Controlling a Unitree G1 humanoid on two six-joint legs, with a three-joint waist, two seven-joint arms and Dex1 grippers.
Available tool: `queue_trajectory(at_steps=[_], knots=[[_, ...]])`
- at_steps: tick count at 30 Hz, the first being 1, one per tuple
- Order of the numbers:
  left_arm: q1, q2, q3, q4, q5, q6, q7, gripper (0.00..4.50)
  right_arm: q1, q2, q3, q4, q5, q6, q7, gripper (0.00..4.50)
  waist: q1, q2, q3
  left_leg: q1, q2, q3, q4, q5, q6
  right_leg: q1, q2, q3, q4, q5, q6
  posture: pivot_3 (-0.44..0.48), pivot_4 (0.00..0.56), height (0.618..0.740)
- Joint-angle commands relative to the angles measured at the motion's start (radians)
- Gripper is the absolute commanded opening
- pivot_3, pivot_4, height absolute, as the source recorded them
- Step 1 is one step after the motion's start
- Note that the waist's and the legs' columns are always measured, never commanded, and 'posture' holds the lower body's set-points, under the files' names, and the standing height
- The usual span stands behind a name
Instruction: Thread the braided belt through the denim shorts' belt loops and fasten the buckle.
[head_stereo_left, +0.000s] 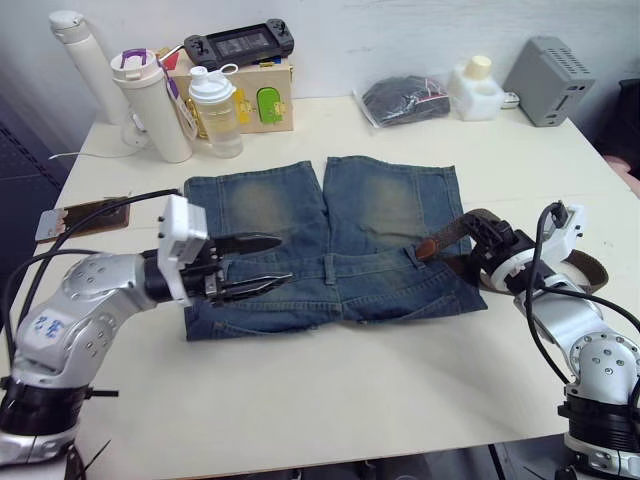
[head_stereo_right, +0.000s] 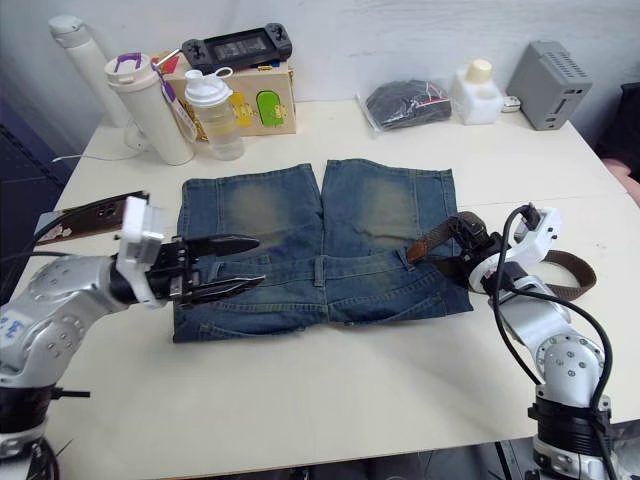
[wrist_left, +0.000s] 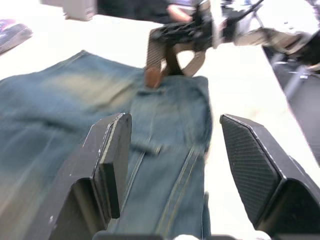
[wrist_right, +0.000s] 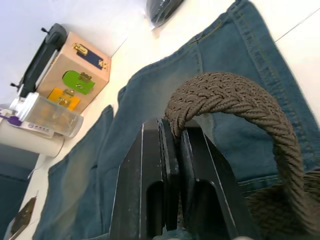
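The denim shorts (head_stereo_left: 330, 240) lie flat on the table, waistband nearest me and legs pointing away. My left gripper (head_stereo_left: 283, 259) hovers open over the left part of the waistband, empty. A belt loop (head_stereo_left: 330, 268) sits at the waistband's middle, another (head_stereo_left: 410, 256) toward the right. My right gripper (head_stereo_left: 482, 240) is shut on the braided belt (wrist_right: 225, 95) at the shorts' right edge. The belt's tan tip (head_stereo_left: 430, 247) rests on the waistband by the right loop. The rest of the strap (head_stereo_left: 590, 268) curls behind my right wrist. The buckle is hidden.
Along the table's far edge stand white bottles (head_stereo_left: 155, 105), a wooden box (head_stereo_left: 262, 100) with a game console on top, a black bagged item (head_stereo_left: 403, 98), a white container (head_stereo_left: 475, 90) and a grey box (head_stereo_left: 548, 80). A small flat brown item (head_stereo_left: 85, 216) lies at the left edge.
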Motion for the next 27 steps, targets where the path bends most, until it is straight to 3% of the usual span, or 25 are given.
queue_trajectory(at_steps=[1,13,27], knots=[[-0.067,-0.055,-0.067,0.011,0.061,-0.02,-0.033,3.14,-0.012,0.012,-0.015,-0.006,-0.052,0.007,0.031,0.0,0.001,0.0,0.0,0.0,0.0,0.0,0.0,0.0,0.0,0.0,0.0,0.0,0.0,0.0,0.0,0.0,0.15,0.687],[-0.046,-0.121,-0.07,0.026,0.126,-0.034,-0.067,3.14,0.005,0.019,-0.088,-0.033,-0.073,0.02,0.041,0.0,0.003,0.0,0.0,0.0,0.0,0.0,0.001,0.0,0.0,0.0,0.0,0.002,0.0,0.0,0.0,0.0,0.15,0.687],[-0.022,-0.128,-0.038,0.041,0.162,-0.046,-0.064,3.14,0.04,-0.018,-0.121,-0.04,-0.168,0.05,0.103,0.0,0.004,0.0,0.0,0.0,0.0,-0.001,0.001,0.0,0.0,0.0,-0.001,0.003,0.0,0.0,0.0,0.0,0.15,0.687]])
